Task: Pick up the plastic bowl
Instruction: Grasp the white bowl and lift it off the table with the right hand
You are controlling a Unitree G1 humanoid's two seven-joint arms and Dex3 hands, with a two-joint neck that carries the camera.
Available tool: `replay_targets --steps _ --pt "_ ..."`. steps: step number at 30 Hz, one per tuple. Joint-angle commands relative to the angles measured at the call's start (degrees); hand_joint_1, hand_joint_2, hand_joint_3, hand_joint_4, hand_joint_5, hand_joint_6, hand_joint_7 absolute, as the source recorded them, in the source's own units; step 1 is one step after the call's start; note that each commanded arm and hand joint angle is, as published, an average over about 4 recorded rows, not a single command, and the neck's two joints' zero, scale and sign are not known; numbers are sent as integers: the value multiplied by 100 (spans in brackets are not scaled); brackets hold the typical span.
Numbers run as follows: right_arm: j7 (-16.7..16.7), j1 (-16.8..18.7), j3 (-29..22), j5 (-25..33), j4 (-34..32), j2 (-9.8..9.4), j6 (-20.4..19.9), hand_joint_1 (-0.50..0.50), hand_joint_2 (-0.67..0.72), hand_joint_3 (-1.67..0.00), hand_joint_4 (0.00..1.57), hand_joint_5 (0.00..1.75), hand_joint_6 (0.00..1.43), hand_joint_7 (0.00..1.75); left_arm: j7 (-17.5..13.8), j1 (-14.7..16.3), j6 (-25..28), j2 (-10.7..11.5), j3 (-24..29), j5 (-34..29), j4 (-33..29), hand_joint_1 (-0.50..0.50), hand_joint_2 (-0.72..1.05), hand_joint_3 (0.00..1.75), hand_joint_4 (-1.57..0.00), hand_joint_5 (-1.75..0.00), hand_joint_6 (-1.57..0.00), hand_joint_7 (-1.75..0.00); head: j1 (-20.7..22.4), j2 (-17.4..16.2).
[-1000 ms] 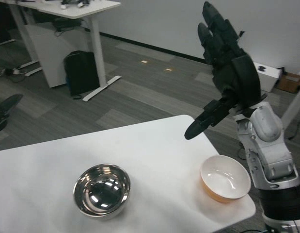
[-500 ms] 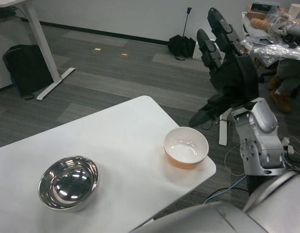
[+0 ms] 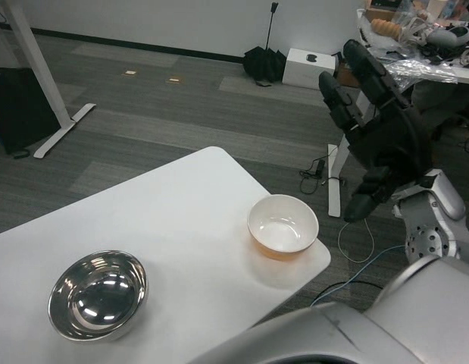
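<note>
The right robot hand [image 3: 382, 133] hangs in the air with fingers spread, holding nothing. The plastic bowl [image 3: 283, 226] sits below it and to its left, well apart, near the corner of the white worktop [image 3: 173, 227]. A steel bowl [image 3: 98, 294] lies farther left.

I can't read any words, numbers or signs here. The orange plastic bowl [image 3: 282, 226], down and to the left of my right hand [image 3: 383, 140], has no label I can see. The shiny metal bowl [image 3: 98, 294], much farther left, has none either. The white box [image 3: 311, 67] on the floor to the left of the hand's fingertips has a dark mark, too small to read.
</note>
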Motion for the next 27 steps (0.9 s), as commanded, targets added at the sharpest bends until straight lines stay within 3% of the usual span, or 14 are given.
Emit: replay_targets --steps 1,10,20,23,27 --pt "7 85 -129 34 235 246 91 -46 8 0 0 0 0 0 8 -157 -29 94 -70 -138 139 -50 69 4 0 0 0 0 -58 -13" --pt "12 217 32 -695 758 675 80 -46 0 -2 0 0 0 0 8 -256 -31 153 -195 -180 218 -50 69 2 0 0 0 0 -326 -220" --pt "16 696 818 -1313 1406 783 -224 -46 -3 -6 0 0 0 0 8 -168 -68 197 -391 -410 209 -50 69 2 0 0 0 0 -381 -293" --pt "16 771 994 -1421 1439 789 -254 -46 -3 -8 0 0 0 0 8 -129 -79 197 -406 -443 205 -50 69 7 0 0 0 0 -371 -293" --pt "25 784 1201 -1664 1458 785 -263 -46 -3 -8 0 0 0 0 8 -89 -84 200 -408 -452 185 -50 69 0 0 0 0 0 -342 -292"
